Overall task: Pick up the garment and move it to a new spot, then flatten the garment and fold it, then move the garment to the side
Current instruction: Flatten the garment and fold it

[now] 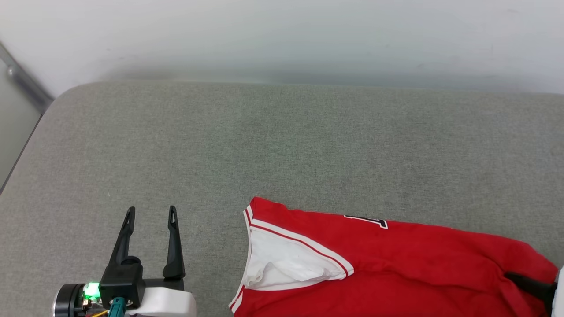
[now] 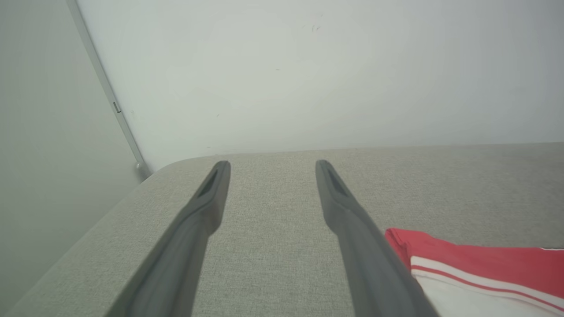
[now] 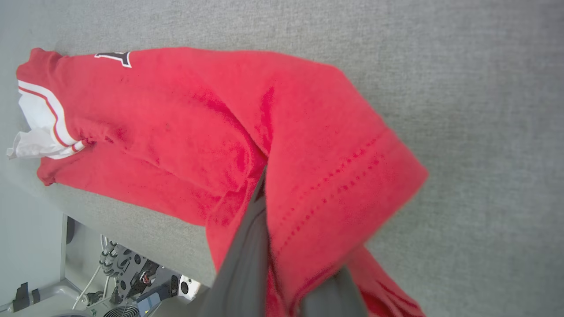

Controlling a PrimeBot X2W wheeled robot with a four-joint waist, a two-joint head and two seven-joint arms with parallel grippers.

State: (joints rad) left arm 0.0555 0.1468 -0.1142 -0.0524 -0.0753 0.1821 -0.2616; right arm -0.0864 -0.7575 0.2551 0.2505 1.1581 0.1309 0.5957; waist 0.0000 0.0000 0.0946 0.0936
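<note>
The garment [image 1: 396, 259], a red jersey with a white sleeve and white stripe trim, lies bunched along the near right of the grey padded table [image 1: 273, 145]. A bit of black lettering shows at its far edge. My right gripper [image 1: 531, 285] is at the garment's right end. In the right wrist view the garment [image 3: 185, 119] drapes over my right gripper [image 3: 273, 193], which is shut on the red hem. My left gripper [image 1: 151, 209] hovers open over bare table, left of the sleeve. In the left wrist view the garment [image 2: 476, 259] lies just right of my empty left gripper [image 2: 272, 164].
A pale wall [image 1: 282, 39] runs close behind the table. The table's rounded left corner [image 1: 66, 94] drops off to a metal strip [image 1: 24, 81]. The robot's base with cables [image 3: 128, 277] sits below the near table edge. Bare grey surface stretches behind and left of the garment.
</note>
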